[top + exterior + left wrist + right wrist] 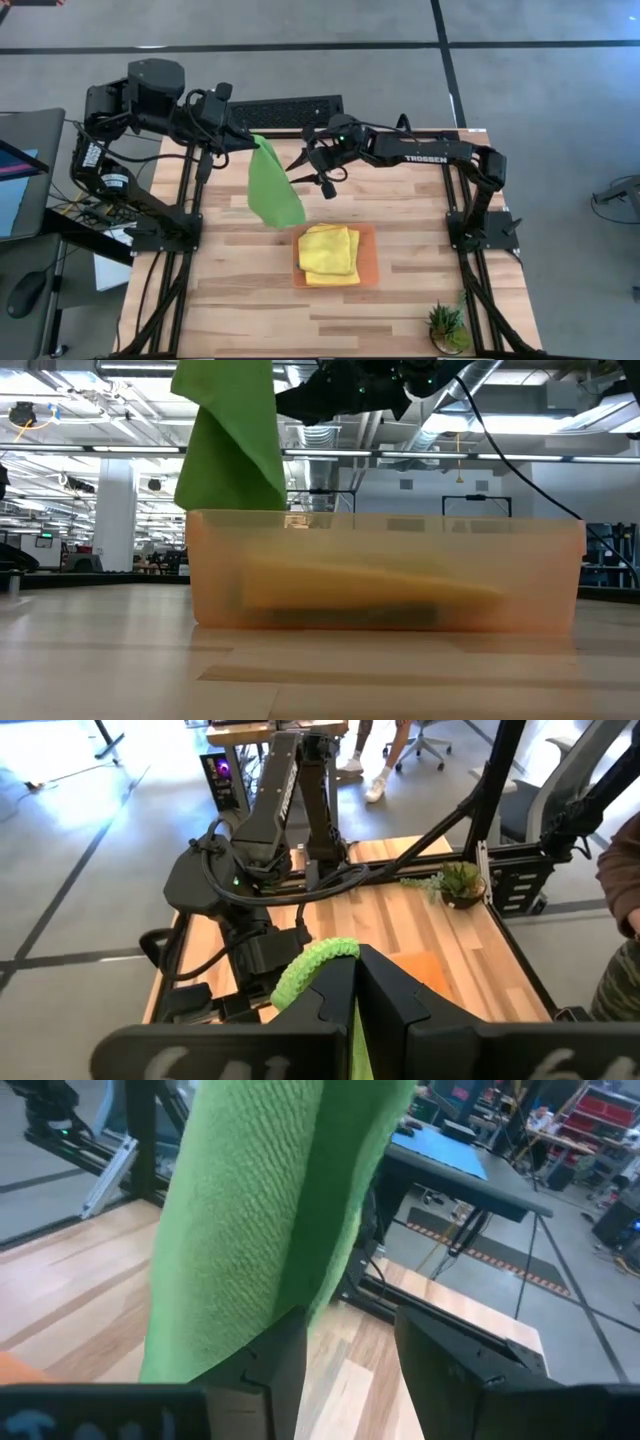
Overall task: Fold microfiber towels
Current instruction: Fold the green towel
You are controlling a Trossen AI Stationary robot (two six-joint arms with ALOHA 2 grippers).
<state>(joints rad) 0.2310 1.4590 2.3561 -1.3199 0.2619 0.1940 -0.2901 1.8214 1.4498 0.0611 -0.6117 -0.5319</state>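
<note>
While a single lime green towel [273,187] is held up by one corner above the wooden table [240,290], two arms are seen reaching toward each other over the table's far half. The left gripper [256,140] is closed on the towel's top corner, so that the cloth hangs down in a long, loosely folded drape; in the left wrist view the fuzzy green edge [312,968] is seen pinched between the two dark fingers. The right gripper [312,168] is held just beside the hanging cloth with its fingers apart, and in the right wrist view the looped, nubbly pile of the fabric [265,1220] is shown lying against one finger, nothing being clasped. One flat orange tray [372,262], rectangular with a low translucent wall, is set near the middle of the table, and bright yellow towels [329,252] are stacked on it as a soft, roughly square bundle; their number cannot be told from the pile. One small potted plant [446,327], spiky and green, is placed at the table's near right corner
</note>
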